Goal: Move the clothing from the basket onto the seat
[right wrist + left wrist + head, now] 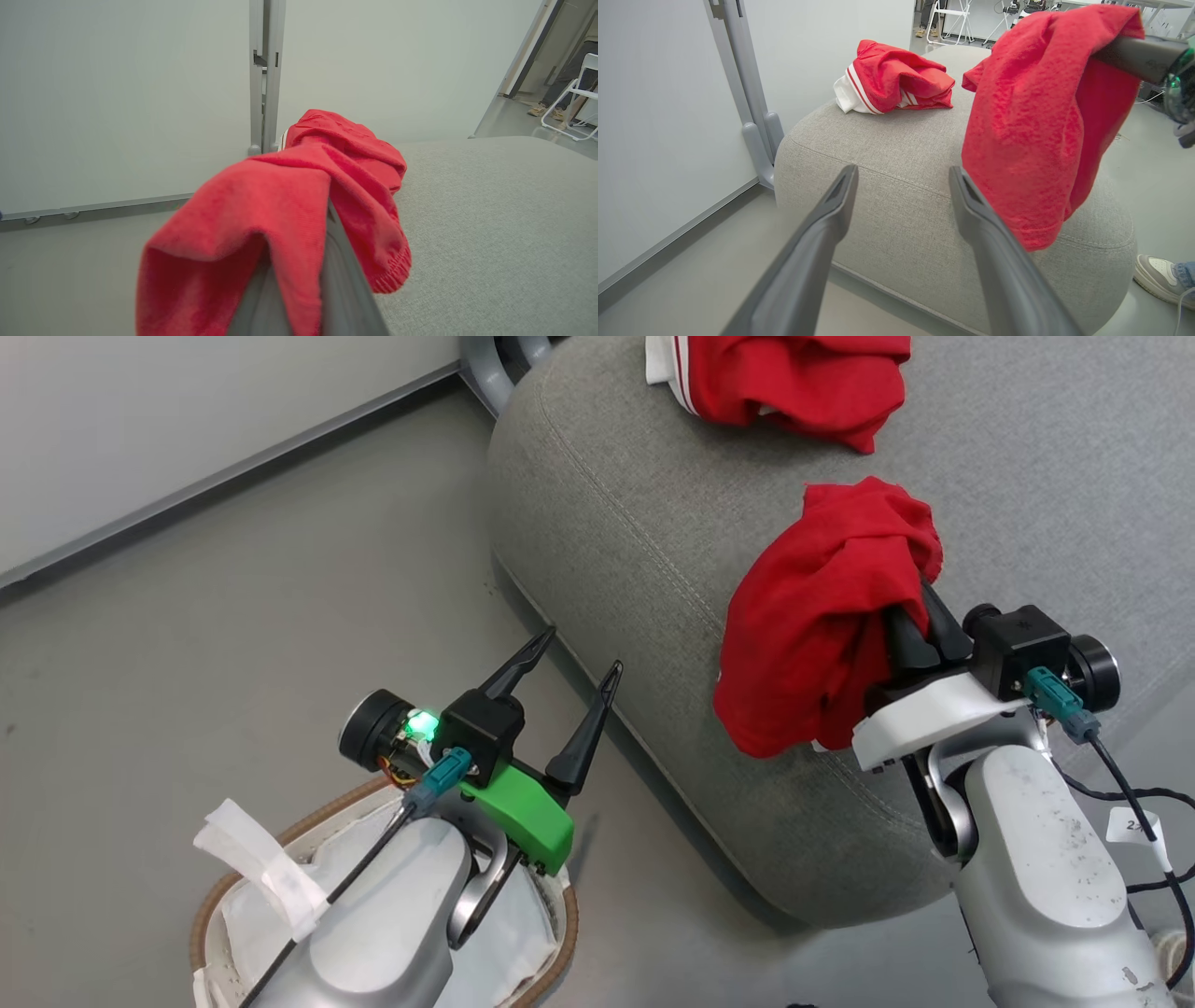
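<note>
A: Right claw: clamped shut on the plain garment, held over the seat's near edge.
B: Hanging free, or resting on the seat?
A: Draped over both fingers, bulk sagging toward the seat's rounded front. Hard to tell whether brushing the seat or just clear.
B: And the left claw?
A: Spread wide, gripping nothing, off the seat's left side, over the floor just past the basket.
B: Anything red in the basket?
A: None seen, just white liner, though partly hidden by the left arm. Striped garment lying bunched on the seat's far part, apart from the plain one.
B: Handling?
A: Looks soft, light and limp, judging by the folds. Probably not slippery; more likely to cling to the fingers on release. Nothing to break.
B: Where to grab, if needed again?
A: Best at a thick bunched fold near the middle, not a thin hem; otherwise likely to trail off the seat's edge.
B: Left to do?
A: Carry further in over the seat, then let go.
</note>
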You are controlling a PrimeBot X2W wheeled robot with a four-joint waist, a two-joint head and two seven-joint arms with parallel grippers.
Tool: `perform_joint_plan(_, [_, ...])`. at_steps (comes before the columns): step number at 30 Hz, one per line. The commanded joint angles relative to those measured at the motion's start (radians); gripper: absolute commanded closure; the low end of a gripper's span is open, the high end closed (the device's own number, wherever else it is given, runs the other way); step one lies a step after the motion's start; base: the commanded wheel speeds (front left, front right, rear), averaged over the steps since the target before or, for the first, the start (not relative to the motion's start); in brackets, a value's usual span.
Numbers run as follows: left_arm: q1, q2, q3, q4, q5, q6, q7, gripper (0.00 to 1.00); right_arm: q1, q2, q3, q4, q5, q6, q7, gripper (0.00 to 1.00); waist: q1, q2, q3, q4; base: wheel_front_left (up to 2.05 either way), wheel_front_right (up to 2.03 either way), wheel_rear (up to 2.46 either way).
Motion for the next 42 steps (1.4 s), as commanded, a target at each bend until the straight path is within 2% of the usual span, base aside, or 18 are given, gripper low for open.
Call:
perform_joint_plan(1, [-0.018,0.002,-0.002,0.000,0.011,-0.003,-0.001,0.00,-0.009,-0.001,-0.006,-0.003,0.000,-0.001,-0.002,1.00,0.0000,-0.0001,0.048,-0.021,0.00,0.00,0.00])
perform_joint_plan(9, [-0.051,0.001,-0.003,-0.003,0.033,-0.010,-0.001,0.00,-0.141,-0.006,-0.053,-0.004,-0.081,-0.001,-0.002,1.00,0.0000,-0.0001,0.110,0.048,0.00,0.00,0.00])
perform_joint_plan(14, [-0.078,-0.007,-0.006,-0.020,0.060,-0.010,-0.001,0.00,-0.295,-0.066,-0.124,-0.018,-0.128,-0.001,-0.002,1.00,0.0000,-0.0001,0.167,0.116,0.00,0.00,0.00])
perform_joint_plan(24, [-0.136,-0.039,-0.034,-0.045,0.096,-0.012,0.000,0.00,-0.591,-0.325,-0.262,0.055,-0.178,-0.002,-0.002,1.00,0.0000,-0.0001,0.291,0.275,0.00,0.00,0.00])
perform_joint_plan(31, [-0.161,-0.060,-0.042,-0.059,0.109,-0.014,0.000,0.00,-0.636,-0.449,-0.388,0.161,-0.215,-0.001,0.009,1.00,0.0000,-0.0001,0.356,0.364,0.00,0.00,0.00])
perform_joint_plan(36, [-0.165,-0.067,-0.040,-0.066,0.117,-0.014,-0.001,0.00,-0.589,-0.471,-0.440,0.276,-0.255,-0.002,0.008,1.00,0.0000,-0.0001,0.388,0.388,0.00,0.00,0.00])
perform_joint_plan(42, [-0.169,-0.067,-0.029,-0.064,0.128,-0.013,0.000,0.00,-0.539,-0.416,-0.485,0.389,-0.286,-0.002,-0.001,1.00,0.0000,-0.0001,0.419,0.383,0.00,0.00,0.00])
